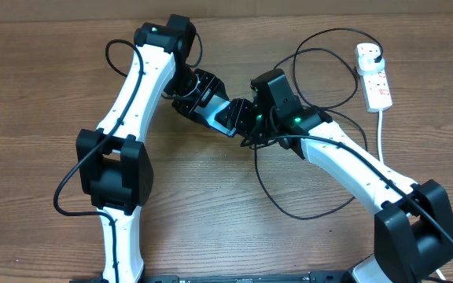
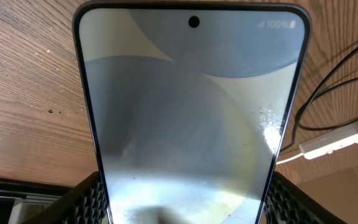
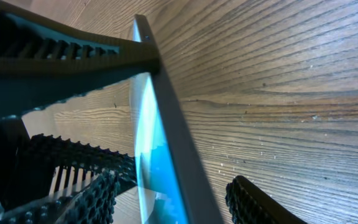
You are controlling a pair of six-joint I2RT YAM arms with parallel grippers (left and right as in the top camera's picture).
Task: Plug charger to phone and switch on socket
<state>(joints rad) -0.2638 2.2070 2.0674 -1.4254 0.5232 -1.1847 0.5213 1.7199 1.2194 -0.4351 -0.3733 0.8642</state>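
The phone [image 2: 188, 106] is held upright between my left gripper's [image 2: 185, 202] padded fingers, its pale lit screen filling the left wrist view. In the right wrist view the phone [image 3: 166, 143] shows edge-on with a blue screen, standing between my right gripper's [image 3: 173, 202] two fingers; the right finger is clear of it. In the overhead view the two grippers [image 1: 211, 106] [image 1: 252, 119] meet mid-table. The white socket [image 1: 373, 75] lies far right with the charger's white plug [image 1: 370, 53] in it. The black charger cable [image 1: 305, 214] loops over the table; its tip is hidden.
The socket's thick white cord [image 1: 381, 130] runs down past the right arm. The socket also shows in the left wrist view [image 2: 340, 142], with black cable [image 2: 328, 87] beside it. Wooden tabletop [image 1: 211, 204] lies all round.
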